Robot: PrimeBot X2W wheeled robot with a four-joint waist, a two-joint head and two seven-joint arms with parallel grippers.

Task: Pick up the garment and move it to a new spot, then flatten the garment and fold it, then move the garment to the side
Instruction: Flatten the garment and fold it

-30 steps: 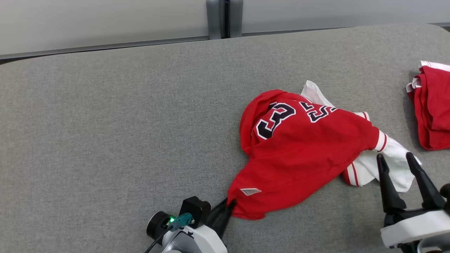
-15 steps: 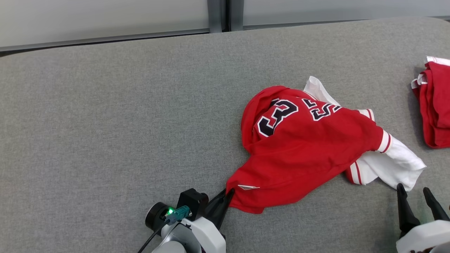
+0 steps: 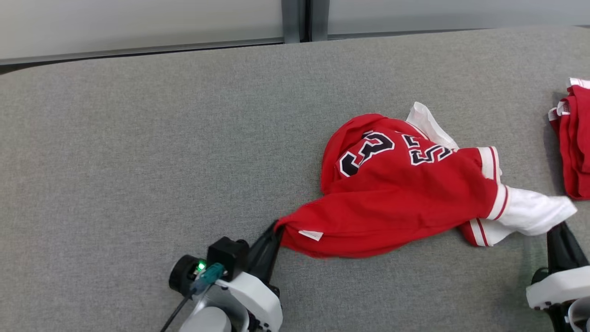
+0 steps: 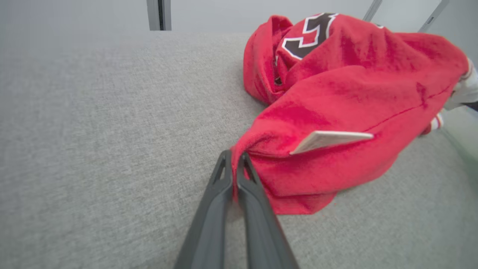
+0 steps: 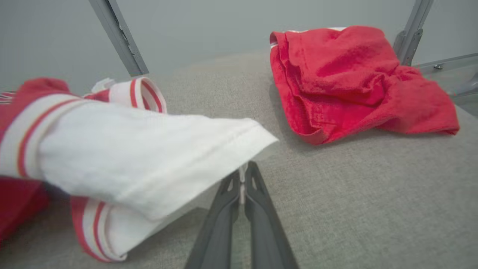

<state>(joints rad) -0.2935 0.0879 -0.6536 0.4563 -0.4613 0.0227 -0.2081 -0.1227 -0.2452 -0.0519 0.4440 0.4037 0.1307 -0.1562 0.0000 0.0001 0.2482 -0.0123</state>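
Head view: jersey (image 3: 405, 198) crumpled on table (image 3: 138, 138), right of centre. My left gripper (image 3: 275, 227) is clamped on its red hem, right gripper (image 3: 557, 228) on its white sleeve. Grasp done; lift, move, flatten, fold pending.

Through my left wrist camera, my left gripper (image 4: 234, 158) has its two long dark fingers pinched together on the near hem corner of the crumpled red jersey (image 4: 347, 93). A black, white-edged numeral sits on the jersey's far top. A pale rectangular tag (image 4: 330, 138) sticks out just right of my fingertips. The cloth rests on the grey woven tabletop (image 4: 93, 130), and a white sleeve end (image 4: 466, 87) peeks in at the right edge.
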